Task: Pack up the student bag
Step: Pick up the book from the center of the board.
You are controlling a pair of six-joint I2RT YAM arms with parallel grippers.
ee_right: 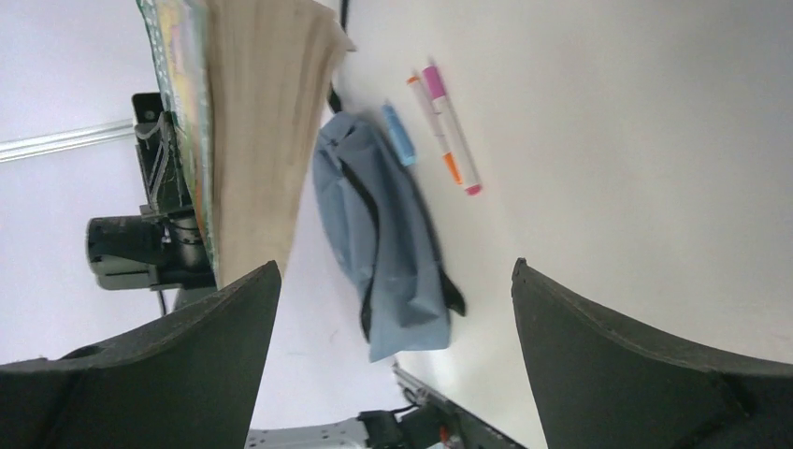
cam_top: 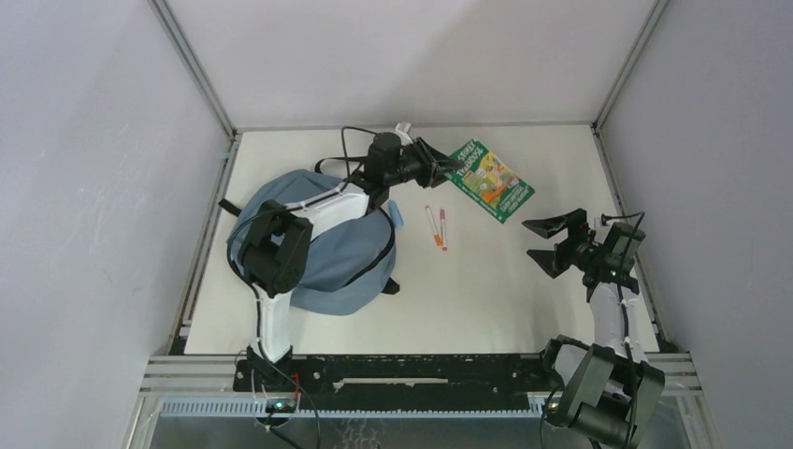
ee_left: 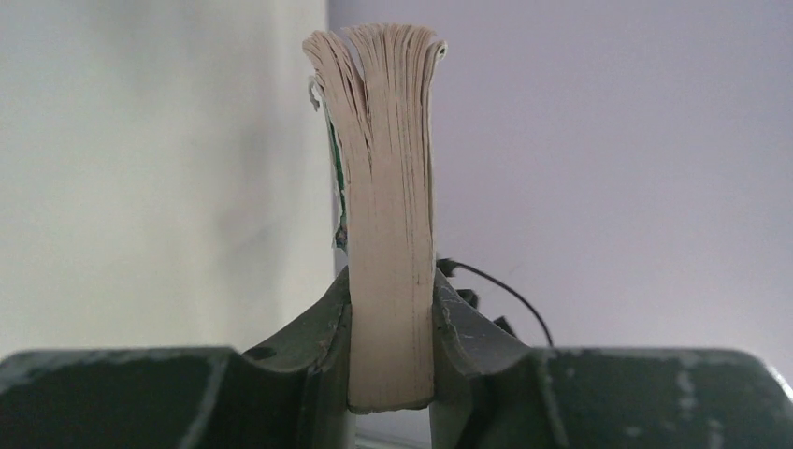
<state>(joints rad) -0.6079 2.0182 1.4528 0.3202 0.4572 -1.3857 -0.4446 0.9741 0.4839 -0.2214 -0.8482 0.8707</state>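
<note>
At 9 o'clock on the table: student bag. At 1 o'clock, left gripper partly closed, clamped on the edge of the green book. At 3 o'clock, right gripper spread wide, holding nothing.

Student bag: soft slate-blue backpack, rounded, black straps and zipper trim (partly covered); lies flat, centre-left of the overhead frame.

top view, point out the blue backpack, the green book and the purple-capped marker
soft slate-blue fabric backpack [cam_top: 337,254]: top view, bare fabric near its middle
green picture-cover paperback book [cam_top: 493,182]: top view, middle of front cover
white purple-capped marker pen [cam_top: 442,229]: top view, middle of barrel
</note>
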